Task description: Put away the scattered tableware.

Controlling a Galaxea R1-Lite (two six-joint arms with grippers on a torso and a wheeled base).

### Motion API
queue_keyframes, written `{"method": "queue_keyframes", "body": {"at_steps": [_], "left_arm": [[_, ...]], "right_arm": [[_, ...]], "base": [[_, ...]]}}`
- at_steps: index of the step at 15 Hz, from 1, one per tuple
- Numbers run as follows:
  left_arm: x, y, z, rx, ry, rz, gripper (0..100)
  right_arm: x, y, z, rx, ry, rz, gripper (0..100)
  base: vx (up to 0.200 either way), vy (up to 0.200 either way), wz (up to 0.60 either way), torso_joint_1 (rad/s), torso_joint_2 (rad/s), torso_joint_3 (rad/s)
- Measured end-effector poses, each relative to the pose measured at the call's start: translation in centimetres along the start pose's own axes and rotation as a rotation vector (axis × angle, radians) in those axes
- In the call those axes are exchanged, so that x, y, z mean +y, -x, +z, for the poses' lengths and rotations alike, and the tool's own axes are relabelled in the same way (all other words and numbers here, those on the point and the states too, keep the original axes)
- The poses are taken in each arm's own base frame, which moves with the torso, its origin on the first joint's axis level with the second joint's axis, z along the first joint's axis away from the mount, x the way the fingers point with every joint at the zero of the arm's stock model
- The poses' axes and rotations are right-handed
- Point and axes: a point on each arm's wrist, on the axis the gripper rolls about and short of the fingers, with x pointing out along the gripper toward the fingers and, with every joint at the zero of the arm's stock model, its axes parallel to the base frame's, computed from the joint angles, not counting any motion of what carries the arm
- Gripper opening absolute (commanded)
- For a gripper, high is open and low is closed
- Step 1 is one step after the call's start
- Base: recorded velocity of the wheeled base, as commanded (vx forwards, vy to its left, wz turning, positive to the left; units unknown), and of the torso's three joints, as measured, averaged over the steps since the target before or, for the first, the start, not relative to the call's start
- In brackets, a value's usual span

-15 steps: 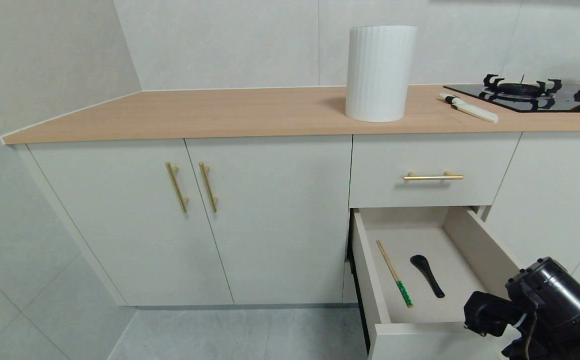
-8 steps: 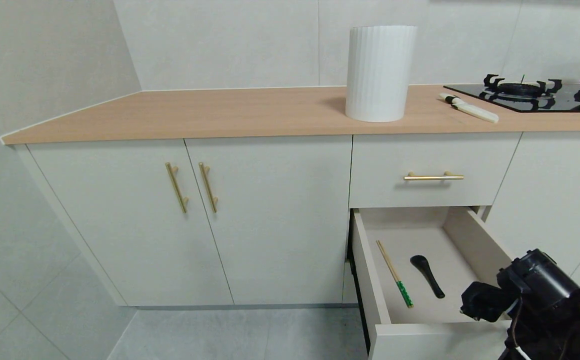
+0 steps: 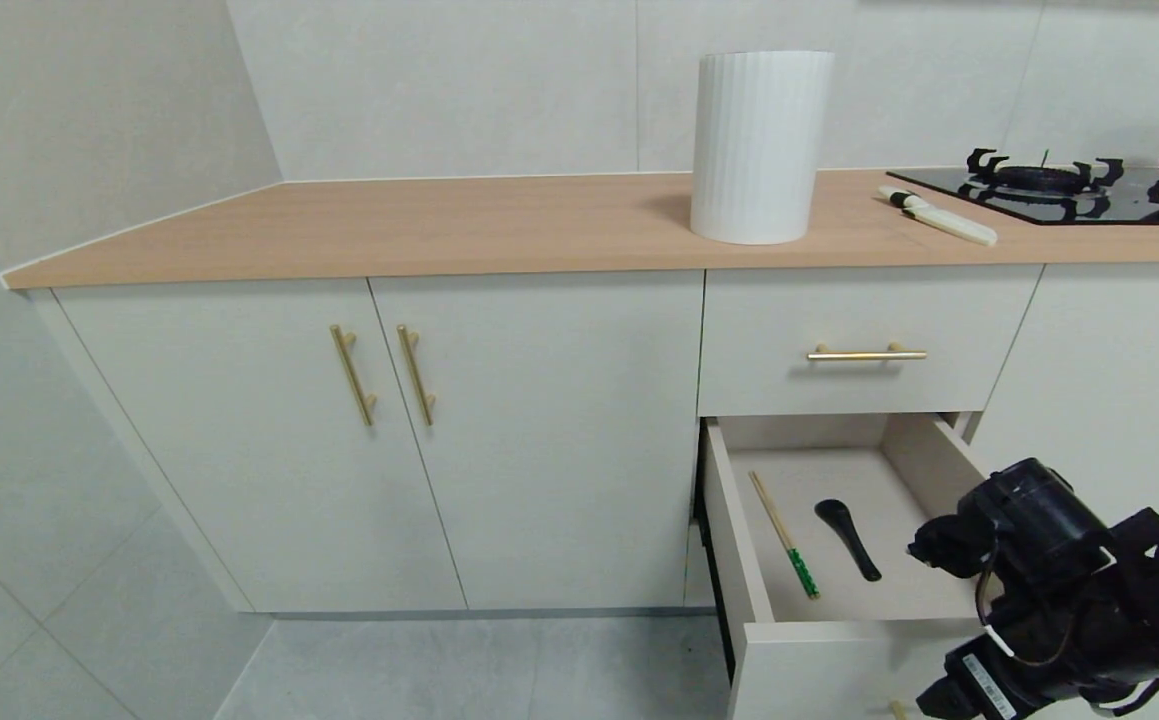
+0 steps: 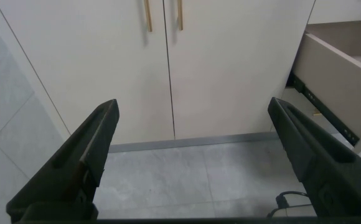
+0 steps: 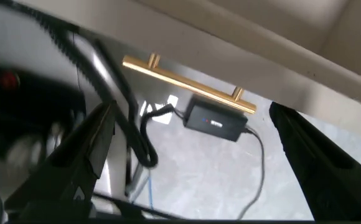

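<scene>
Shoving the open drawer (image 3: 739, 540) hard with the spread, empty right hand (image 5: 193, 112), poised just before its gold handle (image 5: 190, 84), could send the spoon (image 3: 847, 540) and chopsticks (image 3: 784, 535) lying inside, beyond the hand, sliding.

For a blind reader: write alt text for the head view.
An open lower drawer holds chopsticks and a black spoon, with the right arm at its front corner. On the counter above are a white ribbed cylinder and a knife, beside a hob.
</scene>
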Motion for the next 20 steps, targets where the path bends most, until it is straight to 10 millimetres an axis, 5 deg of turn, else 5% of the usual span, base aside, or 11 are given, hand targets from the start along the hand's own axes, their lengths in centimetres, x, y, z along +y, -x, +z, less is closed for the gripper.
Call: {"method": "queue_keyframes", "body": {"at_steps": [20], "left_arm": [[0.0,0.0,0.0,0.0,0.0,0.0,100]], "right_arm": [[-0.5,-5.0,6.4,-0.18,-0.298,-0.105,100]], "base": [[0.0,0.0,0.0,0.0,0.0,0.0]]}}
